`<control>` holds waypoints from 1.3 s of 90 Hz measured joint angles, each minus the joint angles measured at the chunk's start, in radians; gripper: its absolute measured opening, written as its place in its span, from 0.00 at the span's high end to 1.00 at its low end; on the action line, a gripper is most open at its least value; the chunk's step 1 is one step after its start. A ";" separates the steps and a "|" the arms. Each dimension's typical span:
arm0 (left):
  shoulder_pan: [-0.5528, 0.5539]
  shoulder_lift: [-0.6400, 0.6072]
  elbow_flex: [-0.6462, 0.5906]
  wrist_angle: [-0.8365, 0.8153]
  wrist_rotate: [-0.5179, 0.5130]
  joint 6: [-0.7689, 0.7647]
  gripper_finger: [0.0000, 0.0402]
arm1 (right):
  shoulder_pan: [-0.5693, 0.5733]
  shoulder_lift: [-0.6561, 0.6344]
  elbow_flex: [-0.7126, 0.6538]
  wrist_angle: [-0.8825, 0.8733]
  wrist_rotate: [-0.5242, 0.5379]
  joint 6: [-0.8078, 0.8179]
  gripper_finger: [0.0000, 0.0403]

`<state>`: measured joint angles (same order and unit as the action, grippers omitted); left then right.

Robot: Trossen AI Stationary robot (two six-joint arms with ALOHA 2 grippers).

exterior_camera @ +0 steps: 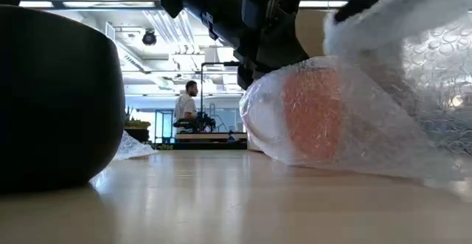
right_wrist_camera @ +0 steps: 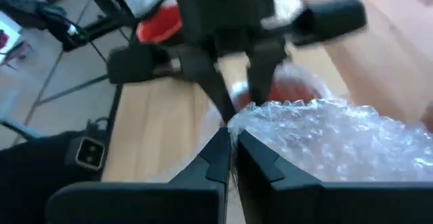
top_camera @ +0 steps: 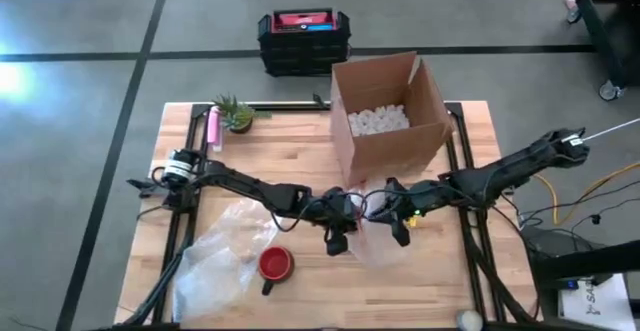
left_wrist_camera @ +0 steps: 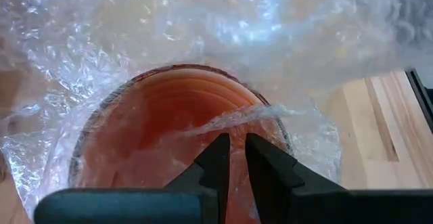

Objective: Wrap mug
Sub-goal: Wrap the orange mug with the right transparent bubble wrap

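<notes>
Dark round bulk [exterior_camera: 55,89] fills the low view's left. At the high view's lower centre the mug [left_wrist_camera: 176,126] lies swaddled in soft, slippery bubble wrap [right_wrist_camera: 331,139]. Left gripper [left_wrist_camera: 233,158] is slightly open over the mug; right gripper [right_wrist_camera: 232,149] clamps the edge. Ceramic, fragile: grasp film only.

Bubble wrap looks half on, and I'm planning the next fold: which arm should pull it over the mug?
Right: its gripper already pinches the bubble wrap edge beside the mug.

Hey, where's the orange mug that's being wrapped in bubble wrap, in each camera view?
High view: orange mug barely visible under wrap, between both grippers, bottom centre.
Low view: orange blur inside wrap, centre-right.
Left wrist view: its open mouth fills the centre.
Right wrist view: orange patch behind wrap, centre-right.
Shared landmark: clear bubble wrap.
</notes>
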<state>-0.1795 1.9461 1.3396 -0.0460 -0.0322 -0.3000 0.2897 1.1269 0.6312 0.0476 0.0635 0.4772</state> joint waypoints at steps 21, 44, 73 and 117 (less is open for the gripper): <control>0.000 0.000 0.000 0.000 0.000 0.000 0.91 | -0.002 0.198 0.000 0.164 0.009 -0.086 1.00; -0.001 -0.061 -0.002 -0.106 0.001 -0.005 0.91 | -0.002 0.290 0.003 0.186 0.047 -0.085 1.00; -0.002 -0.205 0.001 -0.168 -0.040 -0.008 0.91 | -0.002 0.284 -0.001 0.163 0.076 -0.089 1.00; 0.010 0.004 -0.001 -0.014 -0.050 0.004 0.91 | -0.002 0.275 0.018 0.096 0.056 -0.085 1.00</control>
<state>-0.1690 1.9501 1.3390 -0.0599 -0.0825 -0.2964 0.2879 1.4017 0.6487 0.1437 0.1197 0.3917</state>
